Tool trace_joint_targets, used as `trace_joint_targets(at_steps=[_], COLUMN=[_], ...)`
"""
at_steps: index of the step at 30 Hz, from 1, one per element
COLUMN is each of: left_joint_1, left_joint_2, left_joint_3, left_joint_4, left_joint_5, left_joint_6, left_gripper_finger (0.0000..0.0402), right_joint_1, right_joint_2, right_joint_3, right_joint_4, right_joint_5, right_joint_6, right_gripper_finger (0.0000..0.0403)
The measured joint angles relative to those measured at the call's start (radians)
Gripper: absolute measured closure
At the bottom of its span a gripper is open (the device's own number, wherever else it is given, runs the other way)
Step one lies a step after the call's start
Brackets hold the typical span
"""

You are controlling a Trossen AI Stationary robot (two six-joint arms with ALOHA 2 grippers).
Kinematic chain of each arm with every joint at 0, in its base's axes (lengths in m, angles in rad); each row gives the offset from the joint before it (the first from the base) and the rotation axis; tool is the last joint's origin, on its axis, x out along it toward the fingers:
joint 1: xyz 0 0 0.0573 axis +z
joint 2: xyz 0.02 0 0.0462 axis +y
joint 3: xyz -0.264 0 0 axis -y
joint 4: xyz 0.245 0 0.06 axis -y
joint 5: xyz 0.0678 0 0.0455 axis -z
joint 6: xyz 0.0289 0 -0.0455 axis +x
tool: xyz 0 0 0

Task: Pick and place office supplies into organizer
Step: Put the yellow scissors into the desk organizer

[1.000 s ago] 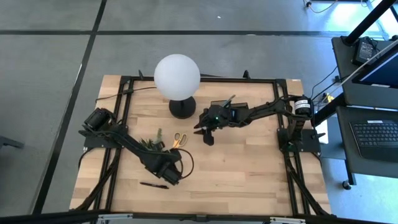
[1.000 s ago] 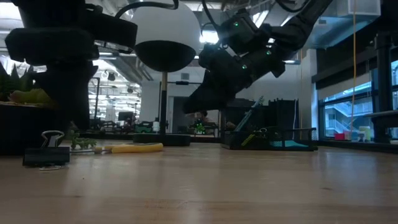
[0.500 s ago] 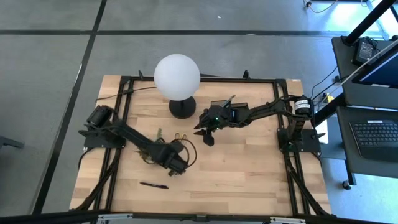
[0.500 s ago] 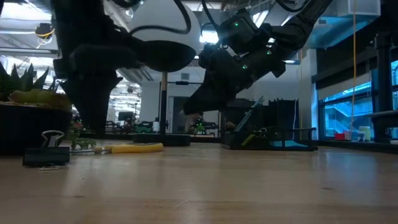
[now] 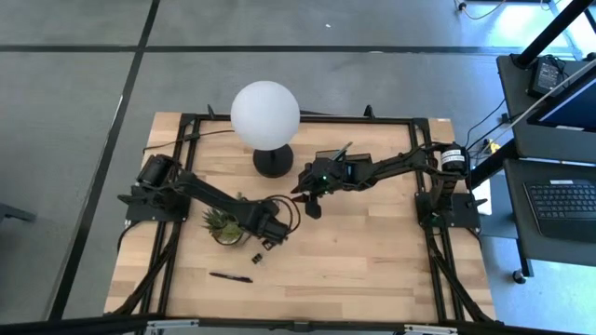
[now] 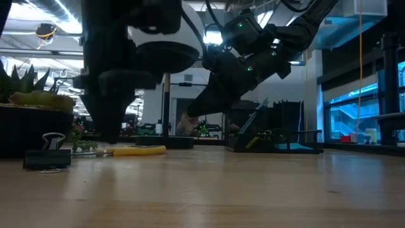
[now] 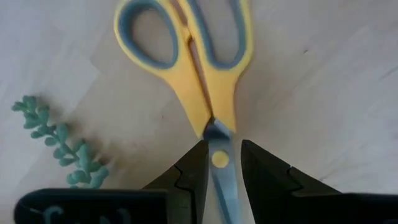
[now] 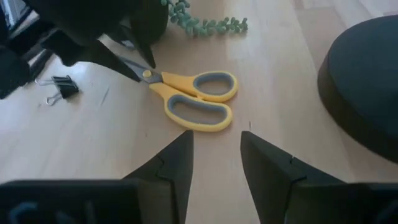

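Left gripper (image 7: 217, 163), jaws apart, straddled the pivot of the scissors (image 7: 200, 56) lying flat beside the potted plant (image 5: 222, 223); an off-centre closure could have pushed the blades sideways rather than gripping them.

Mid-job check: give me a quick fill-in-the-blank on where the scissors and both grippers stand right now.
1. The left gripper has its fingers either side of the scissors' ____.
2. The scissors' handles are ____.
3. The scissors lie flat on the ____.
4. The right gripper holds ____.

Missing words: pivot; yellow; table; nothing
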Motion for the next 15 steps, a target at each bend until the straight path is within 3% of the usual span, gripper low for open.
trace_joint_targets(at_steps=[6,15], left_joint_1=[0.014,0.017], left_joint_2=[0.027,0.027], left_joint_3=[0.000,0.000], left_joint_4=[-0.005,-0.003], left_joint_5=[0.038,0.040], left_joint_6=[0.041,0.055], left_gripper_finger=[0.0306,0.0262], right_joint_1=[0.000,0.000], right_joint_2=[0.000,0.000], right_joint_3=[0.000,0.000], right_joint_4=[-0.017,-0.033], right_joint_5=[0.000,0.000], right_joint_6=[-0.023,-0.047], right_gripper_finger=[0.0267,0.0267])
